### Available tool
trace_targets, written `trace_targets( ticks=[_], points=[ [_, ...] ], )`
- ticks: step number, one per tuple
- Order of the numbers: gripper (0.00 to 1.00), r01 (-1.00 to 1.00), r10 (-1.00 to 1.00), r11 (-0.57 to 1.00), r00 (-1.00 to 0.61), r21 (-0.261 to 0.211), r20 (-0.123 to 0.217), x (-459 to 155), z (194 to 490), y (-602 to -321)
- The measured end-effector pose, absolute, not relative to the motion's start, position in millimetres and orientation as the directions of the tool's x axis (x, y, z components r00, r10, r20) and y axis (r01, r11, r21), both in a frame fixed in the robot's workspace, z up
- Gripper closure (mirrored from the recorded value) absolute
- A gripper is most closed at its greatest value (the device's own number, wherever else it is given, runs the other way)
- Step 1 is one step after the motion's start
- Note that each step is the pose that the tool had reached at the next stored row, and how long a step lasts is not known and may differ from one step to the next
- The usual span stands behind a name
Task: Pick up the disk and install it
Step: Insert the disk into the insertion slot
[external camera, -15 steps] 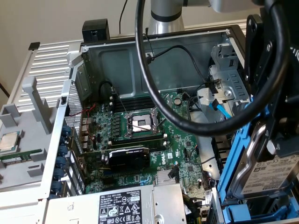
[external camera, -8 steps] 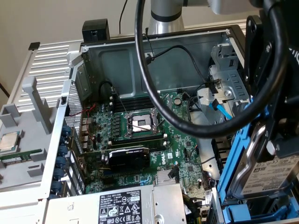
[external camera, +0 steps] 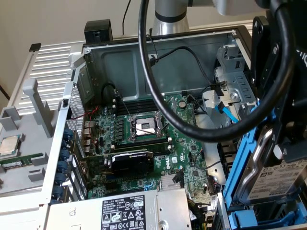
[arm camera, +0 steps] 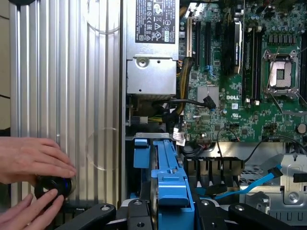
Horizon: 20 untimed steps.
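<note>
From the grey power-supply box [external camera: 124,211] at seven o'clock in the exterior view, past the green motherboard [external camera: 144,139] in the open computer case [external camera: 144,62], my hand [arm camera: 171,211] is half-closed, clamped on the disk [external camera: 280,179], which stands on edge at four o'clock in its blue carrier.

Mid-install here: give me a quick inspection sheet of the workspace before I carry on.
Surface: open computer case, motherboard exposed, CPU socket empty.
Job's things: disk in its blue carrier, on edge at the exterior view's right.
Clutter: CPU chip on the grey tray outside the case.
Gripper: closed on the disk.
Cables: thick black cable loops over the case; blue cable by the drive cage.
Surroundings: a person's hands on a black knob beside the case.
</note>
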<state>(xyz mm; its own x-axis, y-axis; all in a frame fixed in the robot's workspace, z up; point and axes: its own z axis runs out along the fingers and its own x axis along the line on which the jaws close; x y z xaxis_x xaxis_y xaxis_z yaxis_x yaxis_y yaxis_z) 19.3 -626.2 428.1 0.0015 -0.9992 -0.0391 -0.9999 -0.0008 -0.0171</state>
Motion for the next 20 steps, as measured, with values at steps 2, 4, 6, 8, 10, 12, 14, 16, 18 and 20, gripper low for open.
trace_targets(
  ticks=[2, 4, 6, 8, 10, 12, 14, 16, 18, 20],
  points=[
    [0.63, -1.0, -0.999, -0.001, 0.002, -0.017, -0.039, 19.3, 428.1, -626.2],
    [0.63, -1.0, -0.999, -0.001, 0.002, -0.017, -0.039, 19.3, 428.1, -626.2],
    [0.63, -1.0, -0.999, -0.001, 0.001, -0.018, -0.039, 18.8, 427.6, -626.2],
    [0.55, -1.0, -0.999, -0.001, 0.002, -0.02, -0.039, 18.5, 426.9, -626.2],
    [0.55, -1.0, -0.999, -0.001, 0.002, -0.02, -0.039, 18.5, 426.3, -626.2],
    [0.49, -1.0, -0.999, -0.001, 0.002, -0.02, -0.039, 18.5, 425.8, -626.2],
    [0.49, -1.0, -0.999, -0.001, 0.002, -0.02, -0.039, 18.4, 425.7, -626.2],
    [0.49, -1.0, -0.999, -0.001, 0.002, -0.02, -0.039, 18.4, 425.6, -626.2],
    [0.49, -1.0, -0.999, -0.001, 0.002, -0.02, -0.039, 18.4, 425.5, -626.2],
    [0.49, -1.0, -0.999, -0.001, 0.002, -0.02, -0.039, 18.4, 425.6, -626.2]
  ],
)
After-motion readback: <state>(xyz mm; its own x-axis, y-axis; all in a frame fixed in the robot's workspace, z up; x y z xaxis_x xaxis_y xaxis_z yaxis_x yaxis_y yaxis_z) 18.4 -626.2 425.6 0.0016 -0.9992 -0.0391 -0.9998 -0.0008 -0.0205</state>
